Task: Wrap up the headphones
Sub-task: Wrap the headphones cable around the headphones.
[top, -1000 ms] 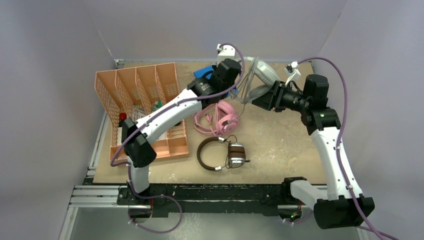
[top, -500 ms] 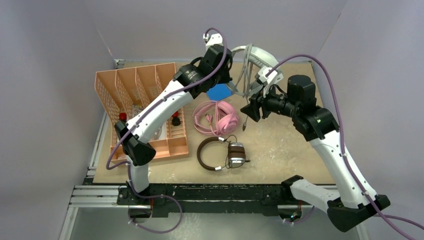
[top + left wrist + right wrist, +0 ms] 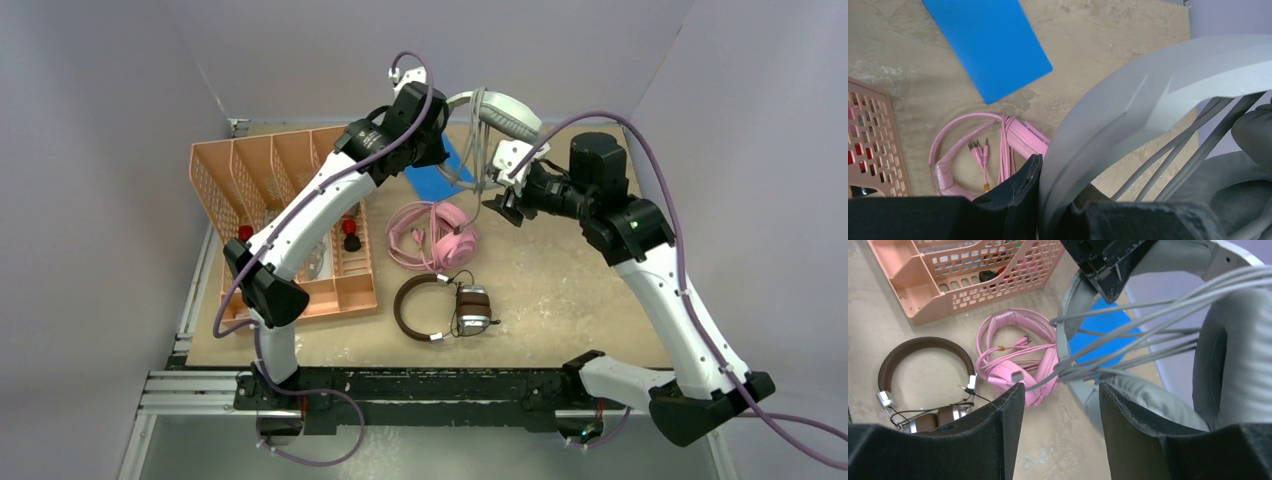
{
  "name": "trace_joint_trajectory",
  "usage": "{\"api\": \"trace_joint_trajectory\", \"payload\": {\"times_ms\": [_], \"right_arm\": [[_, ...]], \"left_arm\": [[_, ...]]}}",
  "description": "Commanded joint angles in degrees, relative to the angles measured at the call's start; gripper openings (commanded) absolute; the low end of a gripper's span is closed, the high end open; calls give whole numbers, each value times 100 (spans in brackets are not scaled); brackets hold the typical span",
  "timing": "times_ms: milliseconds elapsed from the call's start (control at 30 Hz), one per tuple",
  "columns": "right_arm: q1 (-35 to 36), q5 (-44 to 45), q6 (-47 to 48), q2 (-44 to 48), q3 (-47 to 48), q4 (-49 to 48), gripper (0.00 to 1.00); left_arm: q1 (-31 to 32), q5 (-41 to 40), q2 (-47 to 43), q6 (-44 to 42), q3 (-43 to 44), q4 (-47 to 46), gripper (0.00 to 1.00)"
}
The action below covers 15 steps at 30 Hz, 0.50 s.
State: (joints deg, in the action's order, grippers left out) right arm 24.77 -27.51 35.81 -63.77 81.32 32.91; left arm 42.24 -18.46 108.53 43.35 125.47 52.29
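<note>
At left, orange organizer [image 3: 207,178] holds red-topped items [image 3: 350,226]; left hand [image 3: 443,118] grips grey headset [image 3: 505,112], right hand [image 3: 1060,392] open.

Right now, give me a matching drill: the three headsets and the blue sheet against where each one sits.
Things:
1. grey headset
2. pink headset
3. brown headset
4. blue sheet

Places:
a. lying on the table, closest to its near edge
b. clamped in the left gripper, up off the table
c. flat on the table, toward the far side
d. lying mid-table, its own cable gathered across it

Pairs: 1-b, 2-d, 3-a, 4-c
</note>
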Motion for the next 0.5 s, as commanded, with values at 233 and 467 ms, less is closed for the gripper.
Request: {"api": "trace_joint_trajectory", "payload": {"times_ms": [233, 467], "right_arm": [[107, -502, 978, -487, 236, -74, 59], [201, -181, 1288, -656, 107, -218, 61]], "left_arm": [[-114, 390, -495, 360, 46, -411, 0], [-127, 604, -477, 388, 30, -455, 0]]}}
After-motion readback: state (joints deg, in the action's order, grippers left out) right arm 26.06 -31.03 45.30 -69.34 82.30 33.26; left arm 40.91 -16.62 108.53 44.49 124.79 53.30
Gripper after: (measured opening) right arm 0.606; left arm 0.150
